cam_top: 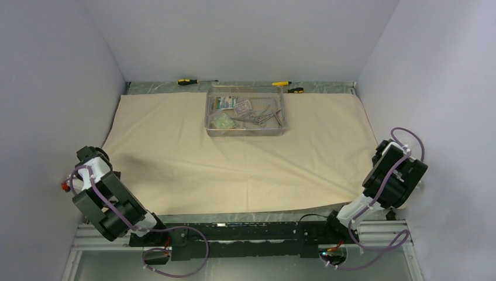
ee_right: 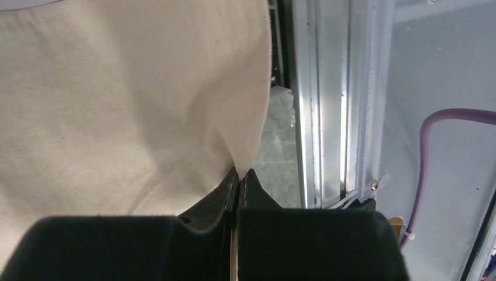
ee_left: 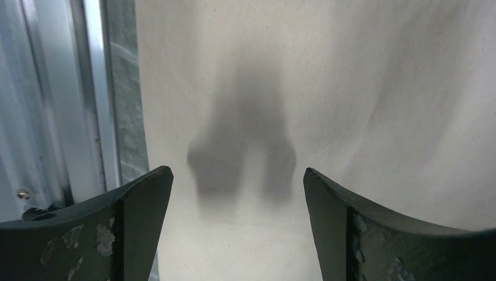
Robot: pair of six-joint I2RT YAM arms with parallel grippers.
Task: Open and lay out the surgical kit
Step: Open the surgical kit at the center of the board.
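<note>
The beige wrap cloth [cam_top: 234, 164] lies spread open over the table. The silver wire-mesh tray [cam_top: 245, 133] stands on it at the back centre and holds steel clamps and tweezers [cam_top: 260, 117] and printed packets [cam_top: 231, 103]. My left gripper [cam_top: 92, 157] is at the cloth's left edge. In the left wrist view it [ee_left: 238, 178] is open and empty above the cloth [ee_left: 327, 88], casting a shadow on it. My right gripper [cam_top: 383, 153] is at the cloth's right edge. In the right wrist view it [ee_right: 240, 174] is shut, pinching the cloth's [ee_right: 117, 99] edge.
Yellow-and-black screwdrivers lie behind the cloth at the back edge, one on the left [cam_top: 188, 81] and two near the tray [cam_top: 282, 84] [cam_top: 295, 90]. Metal frame rails run along both table sides [ee_left: 96, 105] [ee_right: 327, 105]. A purple cable [ee_right: 427, 146] hangs by the right rail. Grey walls close in on three sides.
</note>
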